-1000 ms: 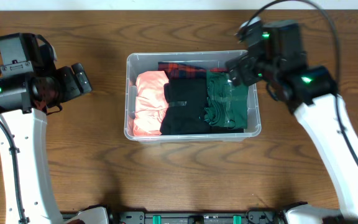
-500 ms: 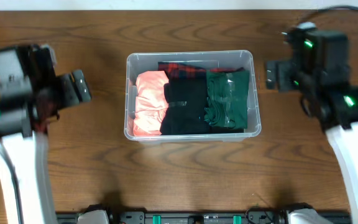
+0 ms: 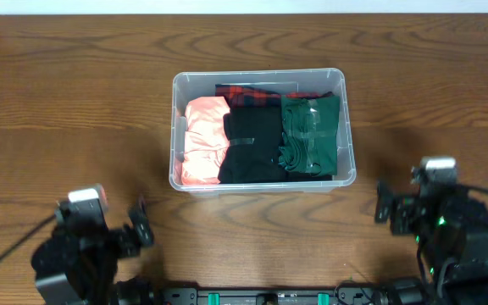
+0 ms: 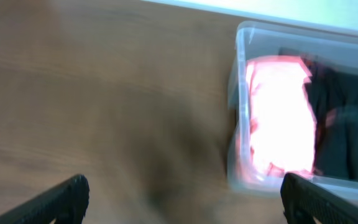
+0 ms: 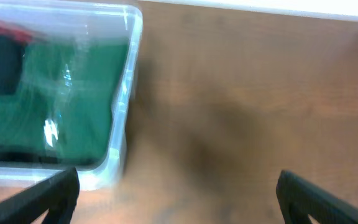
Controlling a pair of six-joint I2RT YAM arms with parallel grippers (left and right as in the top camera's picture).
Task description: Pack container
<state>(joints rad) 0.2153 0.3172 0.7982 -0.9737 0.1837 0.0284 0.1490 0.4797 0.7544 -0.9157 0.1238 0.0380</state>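
Observation:
The clear container (image 3: pixel 346 127) sits at the table's middle, holding folded clothes: a pink piece (image 3: pixel 203 140), a black piece (image 3: pixel 251 148), a green piece (image 3: pixel 310 135) and a red plaid piece (image 3: pixel 248 91) at the back. My left gripper (image 3: pixel 140 224) is at the front left, open and empty, well away from the bin. My right gripper (image 3: pixel 383 203) is at the front right, open and empty. The left wrist view shows the bin's left end (image 4: pixel 238 118) with the pink piece (image 4: pixel 278 118). The right wrist view shows the bin's right end (image 5: pixel 122 106) with the green piece (image 5: pixel 67 106).
Bare wooden table (image 3: pixel 74 102) lies all round the bin. The table's front edge has a black rail (image 3: pixel 269 296) between the two arm bases.
Both arms have pulled back from beside the bin to the front edge of the table, left to the front left, right to the front right. The clothes have not moved.

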